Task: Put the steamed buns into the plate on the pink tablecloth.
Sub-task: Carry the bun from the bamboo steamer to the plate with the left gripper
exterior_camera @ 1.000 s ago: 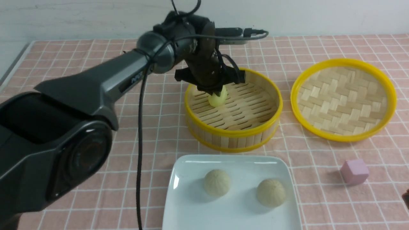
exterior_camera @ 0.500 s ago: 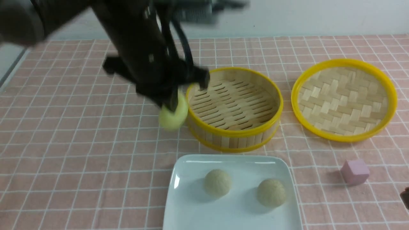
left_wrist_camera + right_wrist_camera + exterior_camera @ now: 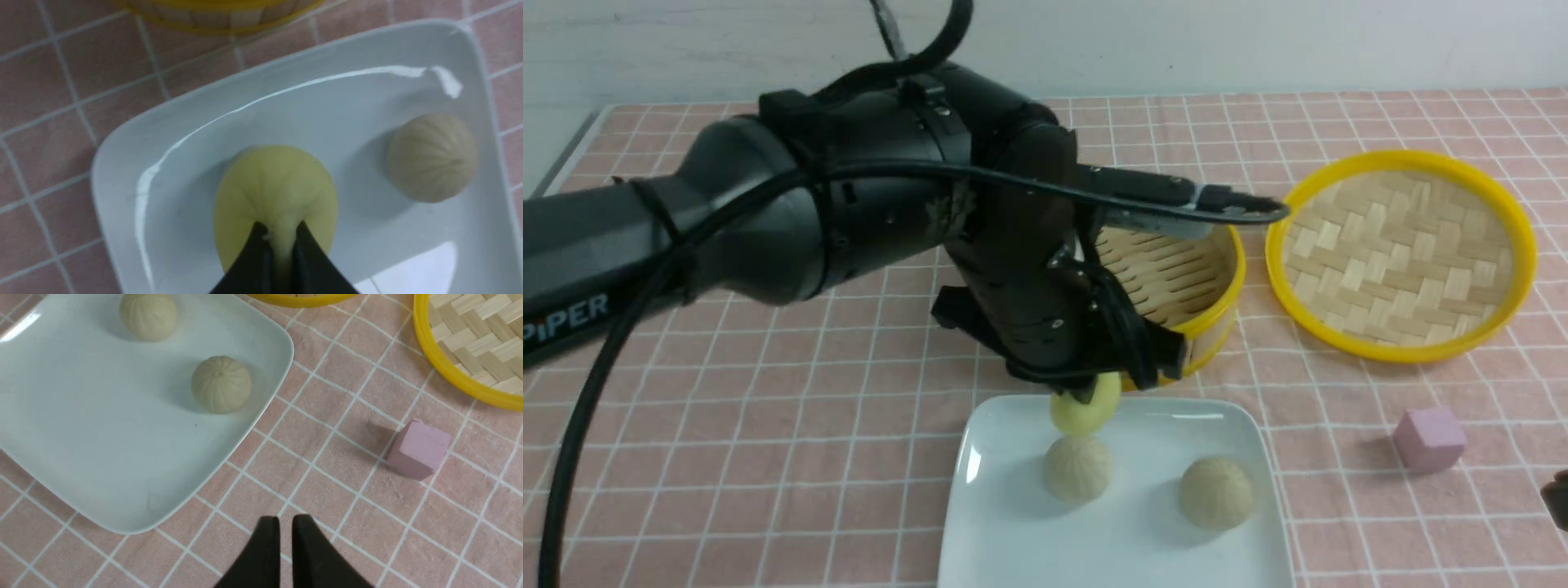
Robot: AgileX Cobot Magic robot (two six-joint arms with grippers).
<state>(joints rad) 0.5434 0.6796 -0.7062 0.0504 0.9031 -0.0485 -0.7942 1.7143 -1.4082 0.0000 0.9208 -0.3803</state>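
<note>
My left gripper (image 3: 1086, 394) is shut on the pleated top of the yellow steamed bun (image 3: 1085, 411) (image 3: 276, 188), which hangs just over the far part of the white square plate (image 3: 1127, 547) (image 3: 196, 122). Two pale beige steamed buns (image 3: 1078, 468) (image 3: 1215, 492) lie in the plate, one directly in front of the yellow one. The plate rests on the pink tablecloth (image 3: 768, 408). My right gripper (image 3: 286, 522) hovers over the cloth to the right of the plate, its fingers nearly together with nothing between them. In the front view it shows only as a dark tip at the right edge.
The round bamboo steamer (image 3: 1201, 269) stands just behind the plate, partly hidden by my left arm. Its yellow-rimmed woven lid (image 3: 1401, 253) lies to the right. A small pink cube (image 3: 1427, 439) (image 3: 417, 449) sits on the cloth right of the plate.
My left gripper lifted the yellow bun out of the steamer, swung it out to the left, then brought it over the plate's far edge. The two beige buns stayed put.
</note>
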